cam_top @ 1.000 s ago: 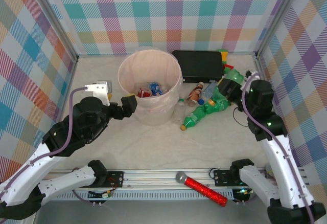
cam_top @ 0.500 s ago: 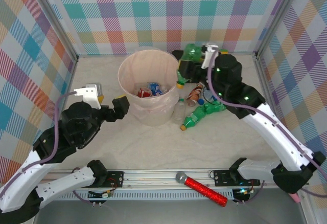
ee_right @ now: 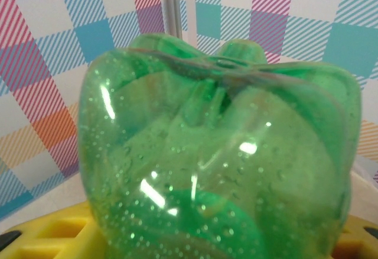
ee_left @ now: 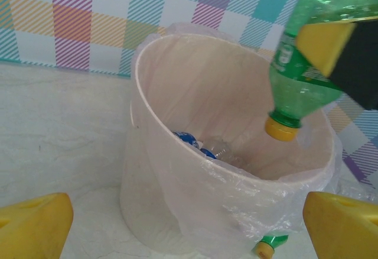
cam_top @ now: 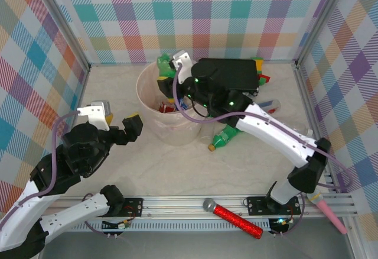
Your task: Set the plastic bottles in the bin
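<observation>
While bin (cam_top: 155, 123) stands, one bottle (ee_left: 298, 87) hangs

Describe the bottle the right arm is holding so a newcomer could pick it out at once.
Find the big pale pink bin in the middle of the table. Over its opening the right gripper clamps a green bottle, yellow cap pointing down into the bin. Unlike the second green bottle, lying on the table right of the bin, it is off the surface.

Green btl (ee_left: 300, 73), yellow cap down, tilted over pink-cream bin (cam_top: 171, 130); bin upright. Clear/blue btls (ee_left: 195, 143) lie on bin floor. 2nd green btl (cam_top: 228, 135) on its side, just right of bin.
</observation>
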`<action>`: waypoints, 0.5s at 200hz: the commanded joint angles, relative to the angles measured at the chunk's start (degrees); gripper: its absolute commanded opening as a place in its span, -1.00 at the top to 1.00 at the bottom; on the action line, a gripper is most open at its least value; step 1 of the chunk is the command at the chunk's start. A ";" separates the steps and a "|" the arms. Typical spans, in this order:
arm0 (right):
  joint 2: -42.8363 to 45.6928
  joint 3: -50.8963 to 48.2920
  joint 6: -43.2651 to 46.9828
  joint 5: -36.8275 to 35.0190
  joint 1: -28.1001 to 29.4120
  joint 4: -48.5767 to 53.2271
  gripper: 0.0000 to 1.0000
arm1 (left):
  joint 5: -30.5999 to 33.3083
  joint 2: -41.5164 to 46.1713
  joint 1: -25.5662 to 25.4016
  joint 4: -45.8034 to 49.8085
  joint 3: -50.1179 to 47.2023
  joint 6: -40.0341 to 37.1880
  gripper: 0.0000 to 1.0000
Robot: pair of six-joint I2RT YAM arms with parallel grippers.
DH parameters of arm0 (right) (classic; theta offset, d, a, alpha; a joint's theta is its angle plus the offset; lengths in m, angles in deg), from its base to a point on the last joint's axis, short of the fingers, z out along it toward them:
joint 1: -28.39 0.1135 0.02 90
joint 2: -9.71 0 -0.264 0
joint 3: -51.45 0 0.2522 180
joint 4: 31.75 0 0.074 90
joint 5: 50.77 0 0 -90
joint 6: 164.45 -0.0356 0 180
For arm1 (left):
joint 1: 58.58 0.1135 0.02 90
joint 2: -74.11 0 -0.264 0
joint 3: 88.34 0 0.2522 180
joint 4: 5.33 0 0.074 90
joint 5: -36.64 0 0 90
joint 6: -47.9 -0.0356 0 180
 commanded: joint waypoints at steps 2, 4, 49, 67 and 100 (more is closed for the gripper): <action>-2.93 3.49 3.12 0.41 0.72 -3.56 -0.13 | 1.67 1.41 -0.36 1.50 -0.30 0.44 -0.99; -3.31 3.71 3.18 0.35 0.80 -3.65 -0.13 | 1.78 1.44 -0.33 1.51 -0.30 0.50 -0.99; -11.44 10.62 4.51 -0.67 0.98 -4.42 -0.17 | 2.01 1.71 -0.40 2.97 0.42 0.66 -0.99; -14.35 14.10 4.47 -1.01 1.00 -2.45 -0.36 | 2.01 1.95 -0.37 3.61 0.85 0.78 -0.99; -14.74 15.75 4.72 -2.59 1.00 0.15 -0.73 | 2.12 2.73 -0.34 4.33 1.03 0.73 -0.99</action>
